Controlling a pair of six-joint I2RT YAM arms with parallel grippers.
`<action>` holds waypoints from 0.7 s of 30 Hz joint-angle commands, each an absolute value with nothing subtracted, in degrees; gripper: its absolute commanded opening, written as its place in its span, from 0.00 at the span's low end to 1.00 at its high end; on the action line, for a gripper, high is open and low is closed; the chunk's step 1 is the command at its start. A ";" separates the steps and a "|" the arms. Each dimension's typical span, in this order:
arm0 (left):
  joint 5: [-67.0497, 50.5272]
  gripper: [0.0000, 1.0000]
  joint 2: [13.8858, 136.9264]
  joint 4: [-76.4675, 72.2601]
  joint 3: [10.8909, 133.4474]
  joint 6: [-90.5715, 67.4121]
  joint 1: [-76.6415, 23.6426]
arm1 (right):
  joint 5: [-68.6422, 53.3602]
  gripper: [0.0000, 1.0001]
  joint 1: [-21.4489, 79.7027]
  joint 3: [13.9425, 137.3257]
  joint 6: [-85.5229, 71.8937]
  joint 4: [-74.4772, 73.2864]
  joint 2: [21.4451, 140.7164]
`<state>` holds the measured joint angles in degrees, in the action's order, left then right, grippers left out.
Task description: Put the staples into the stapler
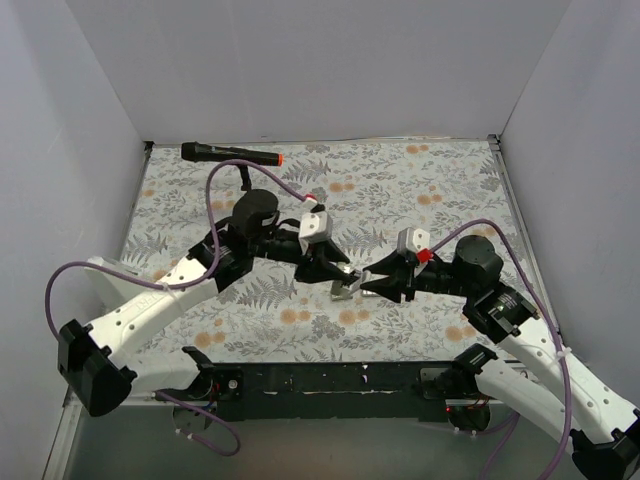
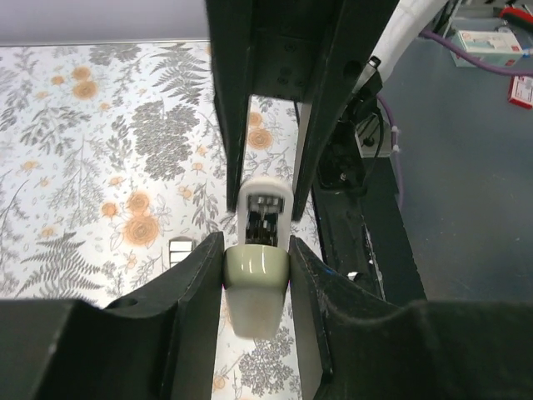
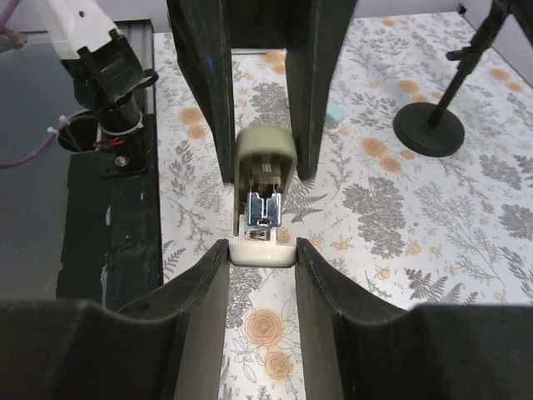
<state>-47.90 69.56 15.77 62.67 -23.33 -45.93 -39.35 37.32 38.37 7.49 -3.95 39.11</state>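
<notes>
Finds the small pale olive-green bar-shaped stapler point(image 3: 265, 154) above the middle of the floral-printed tabletop point(image 1: 440, 190), toward its near edge, caught between two end effectors set tip to tip. Grips it from opposite ends: left end effector point(image 2: 256, 250) closed narrow on the rounded olive-green end, pressed against both sides; right end effector point(image 3: 262, 247) closed narrow on the paler, whitish end, likewise touching on both sides. Shows silver metal inside the stapler in both wrist views, between the two gripped ends. Holds the stapler up in the air, well clear of the tabletop. Places a tiny silvery-grey rectangular block of staples point(image 2: 181, 252) flat on the tabletop, well below the end effectors and apart from the stapler. Catches a light blue bar point(image 3: 336, 117) farther back, half hidden behind a dark finger, and a black stand with a round base point(image 3: 429, 129) well apart from the stapler.
</notes>
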 commanded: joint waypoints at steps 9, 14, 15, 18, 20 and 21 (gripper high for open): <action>-61.44 0.00 55.73 -18.12 45.91 -50.51 -20.23 | -34.64 0.01 36.47 35.78 4.49 6.75 33.93; -55.30 0.00 52.21 -41.63 35.88 -75.62 -13.63 | -31.30 0.01 36.04 33.84 2.46 10.54 31.38; -51.72 0.00 51.95 -46.45 34.73 -77.85 -13.19 | -29.81 0.01 36.04 33.40 2.03 11.16 30.51; -44.51 0.00 51.15 -56.37 29.28 -87.32 -12.74 | -27.35 0.01 35.95 31.29 0.62 14.58 28.22; -40.19 0.00 50.72 -60.01 25.69 -92.00 -12.74 | -26.20 0.01 35.95 29.72 -0.95 17.13 27.16; -38.51 0.00 50.28 -64.47 24.19 -96.55 -12.66 | -24.89 0.01 35.95 29.10 -1.49 18.01 26.11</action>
